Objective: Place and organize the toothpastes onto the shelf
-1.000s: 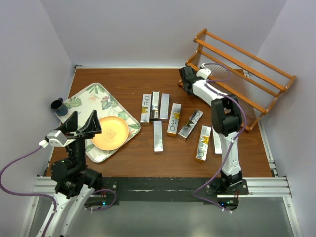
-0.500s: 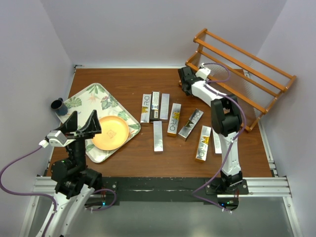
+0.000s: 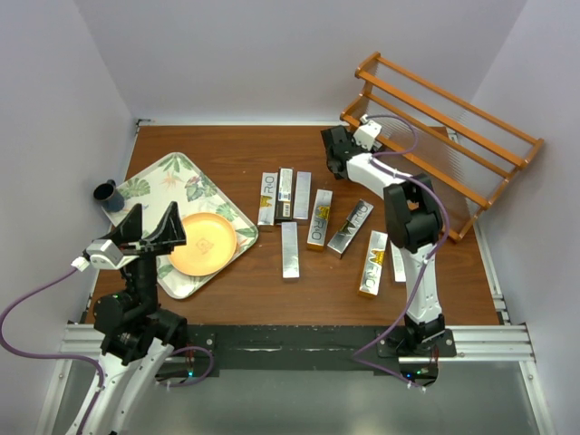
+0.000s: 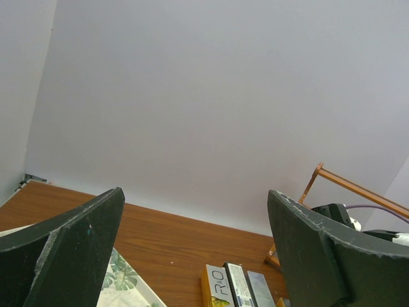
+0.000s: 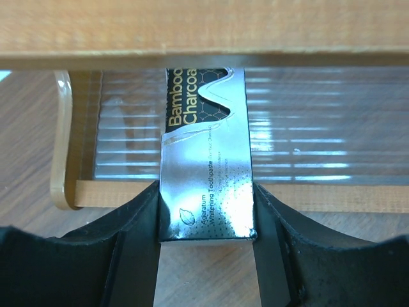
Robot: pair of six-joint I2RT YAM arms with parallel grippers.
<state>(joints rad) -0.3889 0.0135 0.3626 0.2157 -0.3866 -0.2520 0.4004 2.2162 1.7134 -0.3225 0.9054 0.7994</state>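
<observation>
My right gripper (image 5: 206,189) is shut on a shiny silver toothpaste carton (image 5: 204,128) with dark "Bamboo Charcoal" lettering. The carton's far end lies on the clear ribbed panel (image 5: 319,128) of the shelf's lowest tier, under a wooden rail (image 5: 204,25). In the top view the right gripper (image 3: 337,147) is at the left end of the orange-brown shelf (image 3: 453,118). Several silver and gold toothpastes (image 3: 319,218) lie on the table's middle. My left gripper (image 3: 156,217) is open and empty, raised above the tray; its fingers (image 4: 70,249) stand wide apart.
A leaf-patterned tray (image 3: 154,181) lies at the left with an orange plate (image 3: 207,243) on it. A dark cup (image 3: 109,194) stands by the left wall. Walls close in the table on the left, back and right.
My right gripper has shifted slightly to the left along the shelf's left end, with the carton still in it. The left arm has not moved.
</observation>
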